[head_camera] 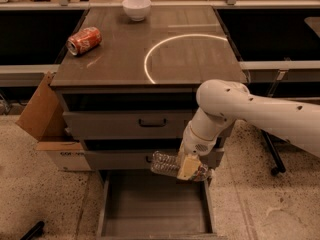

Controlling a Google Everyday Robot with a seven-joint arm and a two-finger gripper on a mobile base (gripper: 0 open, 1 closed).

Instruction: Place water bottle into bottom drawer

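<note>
The water bottle (166,165) is clear crinkled plastic and lies sideways in my gripper (187,168), which is shut on it. Gripper and bottle hang in front of the middle drawer, just above the back of the bottom drawer (155,206). The bottom drawer is pulled open, a wide shallow tray with a plain flat floor and nothing in it. My white arm (250,111) reaches in from the right.
An orange-red soda can (83,40) lies on its side on the cabinet top (150,44), with a white bowl (136,7) at the back. Two upper drawers with black handles (152,122) are closed. A cardboard box (47,124) stands at the cabinet's left.
</note>
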